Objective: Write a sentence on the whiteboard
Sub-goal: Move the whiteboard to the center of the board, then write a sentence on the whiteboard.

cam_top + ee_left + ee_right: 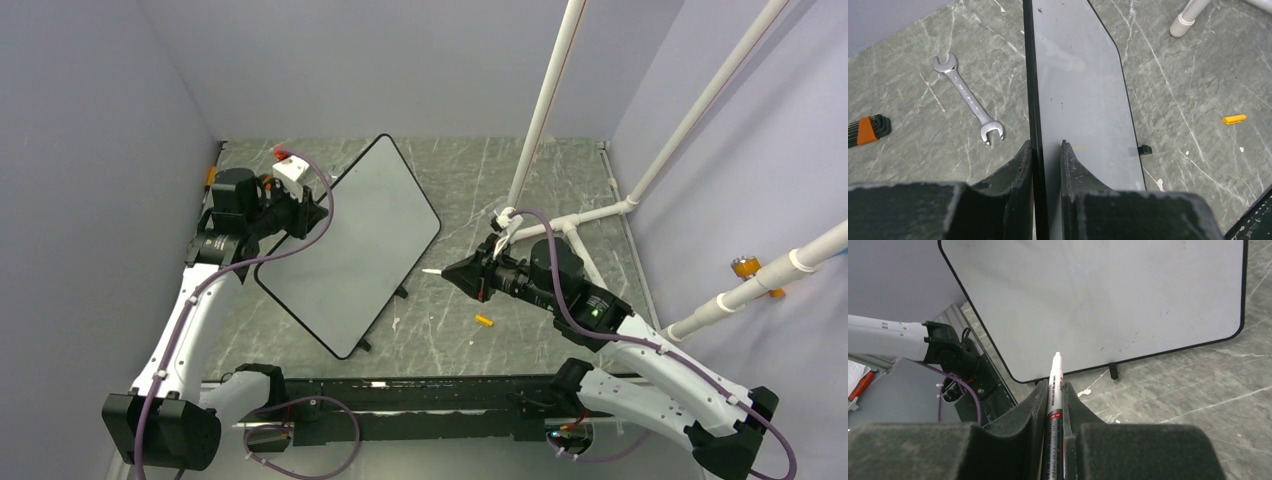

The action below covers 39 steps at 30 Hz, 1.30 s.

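Whiteboard [350, 250] blank, nothing written yet: left gripper [1046, 147] clamps its edge, right gripper [1054, 386] pinches a marker [1056, 367], tip apart.

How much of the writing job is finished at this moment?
Done: the left gripper clamps the whiteboard by its edge, and the right gripper holds an uncapped marker. In hand: the tip points at the board, not yet touching. Left: the whole sentence; the board is blank.

Your overhead camera sees the whiteboard [350, 250] from afar; left wrist views it edge-on, close; right wrist faces its front.
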Each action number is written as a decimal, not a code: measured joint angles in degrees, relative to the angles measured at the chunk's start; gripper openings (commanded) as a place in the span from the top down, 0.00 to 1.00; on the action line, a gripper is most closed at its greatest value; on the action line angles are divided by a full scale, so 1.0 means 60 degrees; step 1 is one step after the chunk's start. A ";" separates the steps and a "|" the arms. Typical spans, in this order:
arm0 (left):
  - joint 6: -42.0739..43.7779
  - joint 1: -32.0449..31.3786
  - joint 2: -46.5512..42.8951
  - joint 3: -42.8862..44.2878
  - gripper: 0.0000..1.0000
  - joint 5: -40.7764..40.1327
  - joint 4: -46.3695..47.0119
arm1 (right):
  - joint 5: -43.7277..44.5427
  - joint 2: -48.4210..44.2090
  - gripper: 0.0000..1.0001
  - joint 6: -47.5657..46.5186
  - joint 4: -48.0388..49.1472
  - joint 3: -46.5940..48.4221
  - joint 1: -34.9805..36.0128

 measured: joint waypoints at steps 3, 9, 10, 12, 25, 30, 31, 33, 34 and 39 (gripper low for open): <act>-0.0029 -0.0026 0.0004 -0.0007 1.00 -0.0047 0.0015 | -0.0127 0.0004 1.00 0.0000 0.0022 -0.0120 0.0000; -0.0171 -0.0408 -0.0291 -0.0076 1.00 -0.0645 0.0022 | -0.0739 0.0142 1.00 -0.0025 0.0517 -0.0189 0.0000; -0.0182 -0.0448 -0.0404 -0.0127 1.00 -0.0736 0.0011 | -0.0907 0.0215 1.00 -0.0040 0.0659 -0.0200 0.0000; -0.0219 -0.0466 -0.0586 -0.0208 1.00 -0.0852 -0.0073 | -0.1202 0.0412 1.00 -0.0051 0.0951 -0.0208 0.0000; -0.0353 -0.0481 -0.0572 -0.0215 1.00 -0.1042 -0.0157 | -0.1344 0.2980 1.00 -0.1035 0.2404 0.0455 0.1461; -0.0401 -0.0481 -0.0572 -0.0215 1.00 -0.1045 -0.0153 | -0.0951 0.3792 1.00 -0.1552 0.2732 0.1191 0.2076; -0.0415 -0.0481 -0.0572 -0.0215 1.00 -0.1049 -0.0153 | -0.0896 0.3923 1.00 -0.1647 0.2820 0.1290 0.2178; -0.0423 -0.0481 -0.0572 -0.0215 1.00 -0.1056 -0.0153 | -0.0798 0.4215 1.00 -0.1829 0.2987 0.1475 0.2353; -0.0426 -0.0481 -0.0565 -0.0215 1.00 -0.1056 -0.0153 | -0.0729 0.4357 1.00 -0.1909 0.3060 0.1566 0.2426; -0.0430 -0.0481 -0.0539 -0.0211 1.00 -0.1056 -0.0149 | -0.0401 0.5136 1.00 -0.2306 0.3359 0.2084 0.2849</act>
